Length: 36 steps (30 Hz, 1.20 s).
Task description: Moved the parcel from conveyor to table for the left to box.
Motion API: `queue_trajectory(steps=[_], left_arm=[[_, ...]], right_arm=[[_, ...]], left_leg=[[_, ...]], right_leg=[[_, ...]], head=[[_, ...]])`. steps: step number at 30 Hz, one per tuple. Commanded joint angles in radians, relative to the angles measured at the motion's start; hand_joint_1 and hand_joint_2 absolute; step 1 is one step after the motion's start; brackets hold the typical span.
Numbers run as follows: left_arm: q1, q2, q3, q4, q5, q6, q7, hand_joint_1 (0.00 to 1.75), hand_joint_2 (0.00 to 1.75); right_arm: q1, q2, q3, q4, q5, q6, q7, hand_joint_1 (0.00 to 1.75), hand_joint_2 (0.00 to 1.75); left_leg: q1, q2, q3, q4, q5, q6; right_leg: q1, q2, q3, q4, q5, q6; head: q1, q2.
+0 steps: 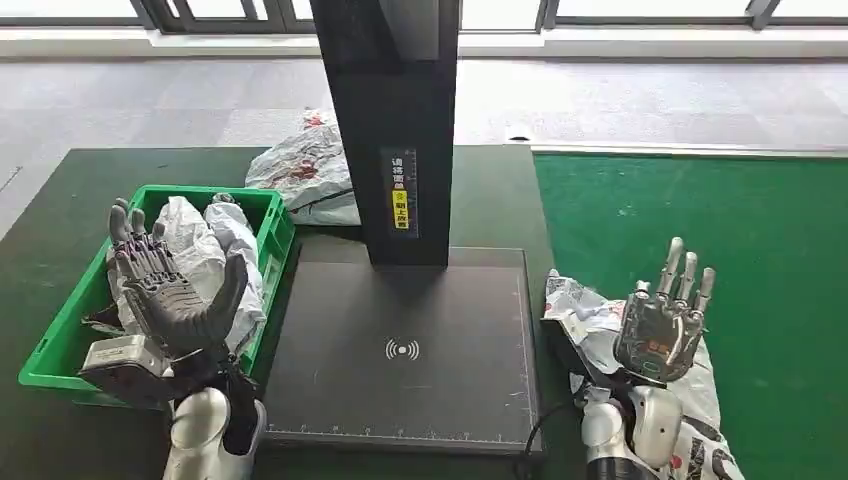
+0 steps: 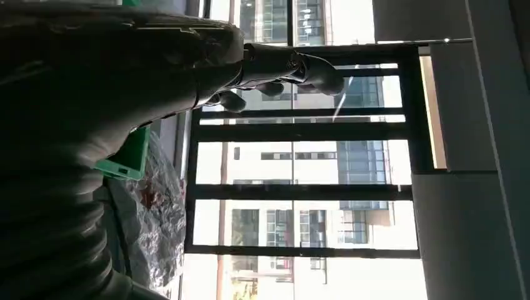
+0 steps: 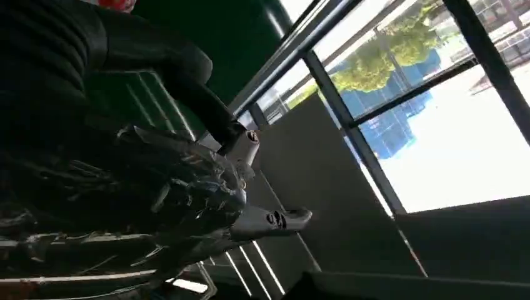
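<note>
Left hand [image 1: 165, 290]: at 8 o'clock, raised palm-up over the green box [image 1: 275, 235], fingers spread, holding nothing.
Right hand [image 1: 665, 320]: at 4 o'clock, upright, fingers apart, empty, above a parcel.
Parcel [image 1: 585, 310]: white crumpled bag under the right hand, lying at the conveyor's [image 1: 700, 230] edge, just beside the scan platform [image 1: 400, 350].
Green box: already holds white bags [image 1: 200, 250].
Spare bag [image 1: 305, 170]: at 11 o'clock, beside the black post [image 1: 395, 120].
Progress: apparently early; parcel not yet on platform, boxing still left.
</note>
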Motion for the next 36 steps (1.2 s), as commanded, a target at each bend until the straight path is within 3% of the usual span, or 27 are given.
queue_trajectory(steps=[1, 3, 5, 6, 7, 11, 13, 14, 17, 23, 26, 28, 29, 36], left_arm=[[0.036, 0.008, 0.061, -0.016, 0.011, -0.018, 0.003, 0.00, 1.75], [0.043, 0.005, 0.068, -0.018, 0.008, -0.025, 0.003, 0.00, 1.75], [0.044, 0.003, 0.072, -0.017, 0.006, -0.028, 0.003, 0.00, 1.75], [0.038, 0.005, 0.074, -0.009, 0.005, -0.026, 0.003, 0.00, 1.75], [0.037, 0.026, 0.049, -0.004, 0.020, 0.006, 0.003, 0.00, 1.75], [0.037, 0.021, 0.057, -0.005, 0.016, -0.002, 0.003, 0.00, 1.75], [0.036, 0.011, 0.074, -0.006, 0.003, -0.018, 0.003, 0.00, 1.75], [0.035, 0.013, 0.075, -0.005, 0.001, -0.015, 0.003, 0.00, 1.75], [0.029, 0.016, 0.080, 0.001, -0.003, -0.018, 0.003, 0.00, 1.75], [0.014, 0.016, 0.085, 0.021, -0.013, -0.017, 0.003, 0.00, 1.75], [0.010, 0.011, 0.091, 0.024, -0.019, -0.020, 0.003, 0.00, 1.75], [0.009, 0.009, 0.095, 0.025, -0.025, -0.024, 0.003, 0.00, 1.75], [0.009, 0.008, 0.098, 0.025, -0.026, -0.026, 0.003, 0.00, 1.75], [0.007, 0.006, 0.100, 0.032, -0.031, -0.026, 0.003, 0.00, 1.75]], right_arm=[[-0.071, -0.094, -0.249, 0.105, 0.187, 0.001, 0.257, 0.00, 0.00], [-0.066, -0.134, -0.197, 0.154, 0.187, 0.001, 0.351, 0.00, 0.00], [-0.078, -0.131, -0.196, 0.182, 0.179, 0.001, 0.360, 0.00, 0.00], [-0.106, -0.134, -0.231, 0.263, 0.147, 0.001, 0.330, 0.00, 0.00], [-0.124, -0.155, -0.211, 0.359, 0.005, 0.001, 0.274, 0.00, 0.00], [-0.140, -0.150, -0.242, 0.390, -0.013, 0.001, 0.238, 0.00, 0.00], [-0.183, -0.148, -0.294, 0.476, -0.034, 0.001, 0.176, 0.00, 0.00], [-0.238, -0.176, -0.301, 0.642, -0.153, 0.027, 0.097, 0.00, 0.00], [-0.290, -0.209, -0.300, 0.765, -0.222, 0.080, 0.056, 0.00, 0.00], [-0.314, -0.235, -0.292, 0.840, -0.209, 0.034, 0.087, 0.00, 0.00], [-0.313, -0.248, -0.264, 0.868, -0.149, 0.090, 0.170, 0.00, 0.00], [-0.315, -0.245, -0.288, 0.879, -0.216, 0.228, 0.122, 0.00, 0.00], [-0.315, -0.243, -0.300, 0.878, -0.247, 0.258, 0.091, 0.00, 1.75], [-0.315, -0.254, -0.289, 0.906, -0.243, 0.320, 0.116, 0.00, 1.75]], left_leg=[[-0.001, -0.001, 0.003, -0.002, 0.000, 0.002], [-0.001, 0.000, 0.002, -0.001, 0.000, 0.002], [-0.002, 0.002, 0.003, -0.002, -0.001, 0.003], [-0.001, 0.002, 0.002, -0.001, -0.001, 0.002], [-0.001, 0.002, 0.003, -0.002, -0.001, 0.003], [-0.001, 0.002, 0.003, -0.002, -0.001, 0.003], [-0.002, 0.001, 0.003, -0.002, 0.000, 0.003], [-0.001, 0.002, 0.003, -0.001, 0.000, 0.004], [-0.001, 0.006, 0.006, -0.004, 0.000, 0.005], [-0.002, 0.003, 0.004, -0.002, 0.001, 0.006], [-0.002, 0.001, 0.002, -0.001, 0.001, 0.005], [-0.002, 0.001, 0.003, -0.001, 0.000, 0.005], [-0.002, 0.001, 0.005, -0.003, 0.001, 0.006], [-0.002, 0.000, 0.003, -0.001, 0.001, 0.006]], right_leg=[[-0.001, -0.004, 0.003, -0.003, 0.000, 0.002], [-0.001, -0.001, 0.002, -0.002, 0.000, 0.001], [-0.001, 0.000, 0.003, -0.003, 0.000, 0.002], [-0.001, 0.000, 0.002, -0.002, 0.000, 0.001], [-0.001, 0.000, 0.003, -0.003, 0.000, 0.002], [-0.001, -0.001, 0.003, -0.003, 0.000, 0.001], [-0.002, -0.002, 0.003, -0.002, 0.000, 0.002], [-0.001, -0.001, 0.003, -0.002, 0.000, 0.002], [-0.001, 0.002, 0.005, -0.006, 0.003, 0.002], [-0.002, -0.002, 0.004, -0.003, 0.001, 0.003], [-0.002, -0.003, 0.003, -0.002, 0.000, 0.002], [-0.002, -0.003, 0.004, -0.002, 0.001, 0.003], [-0.002, -0.005, 0.006, -0.005, 0.001, 0.003], [-0.002, -0.003, 0.004, -0.002, 0.001, 0.003]], head=[[0.000, 0.000], [0.000, 0.000], [0.000, 0.000], [0.000, 0.000], [0.000, 0.000], [0.000, 0.000], [0.000, 0.000], [0.000, 0.000], [0.000, 0.000], [0.000, 0.000], [0.000, 0.000], [0.000, 0.000], [0.000, 0.000], [0.000, 0.000]])
